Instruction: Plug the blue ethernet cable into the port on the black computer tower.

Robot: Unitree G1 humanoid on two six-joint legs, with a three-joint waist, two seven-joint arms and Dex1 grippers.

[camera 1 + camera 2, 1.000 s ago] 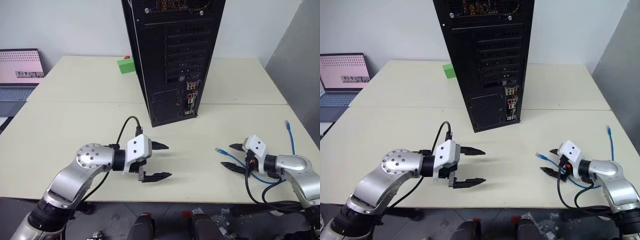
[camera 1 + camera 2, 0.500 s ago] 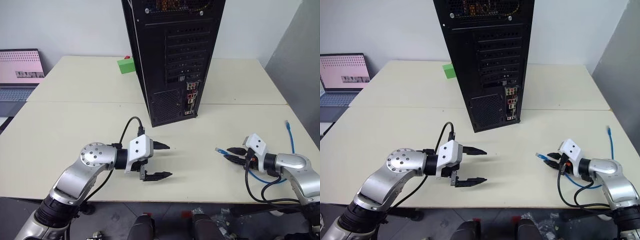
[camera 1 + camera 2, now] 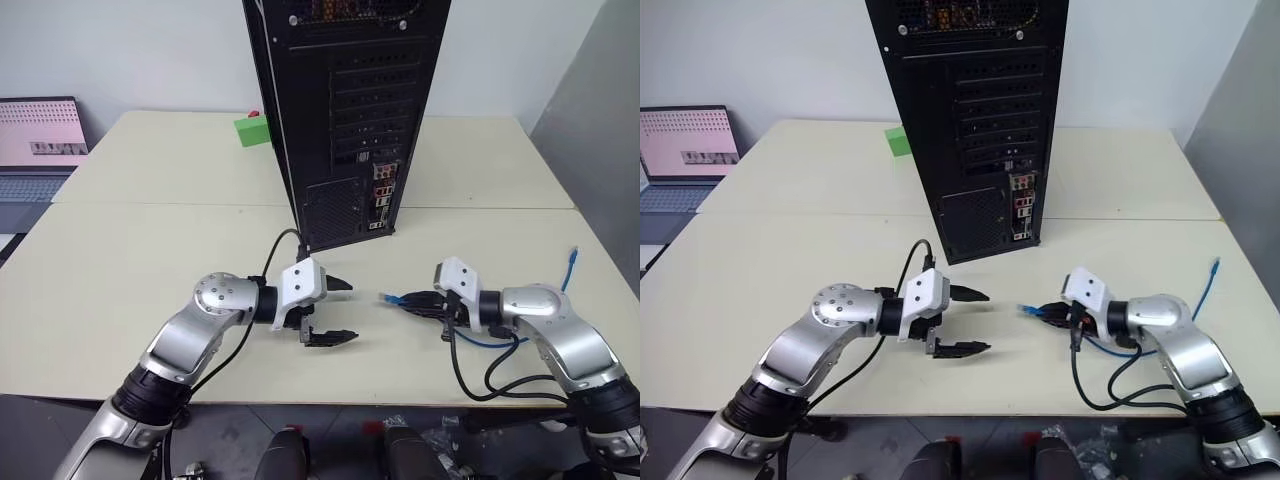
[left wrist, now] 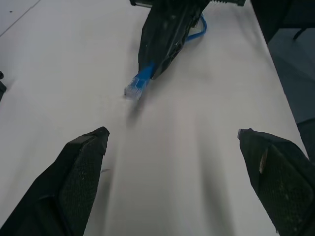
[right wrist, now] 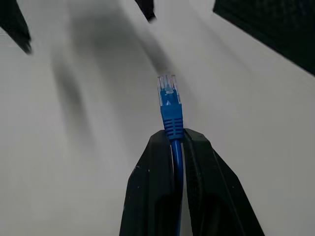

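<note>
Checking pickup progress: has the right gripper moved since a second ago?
Yes. The right gripper, shut on the blue ethernet cable, has swung toward the robot's left, now nearer the black computer tower.

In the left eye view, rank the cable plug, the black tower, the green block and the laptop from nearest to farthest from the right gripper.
1. blue ethernet cable plug, pinched in the right gripper.
2. black computer tower, beyond it, centre of the table.
3. green block, behind the tower's left side.
4. laptop, far left edge.
</note>
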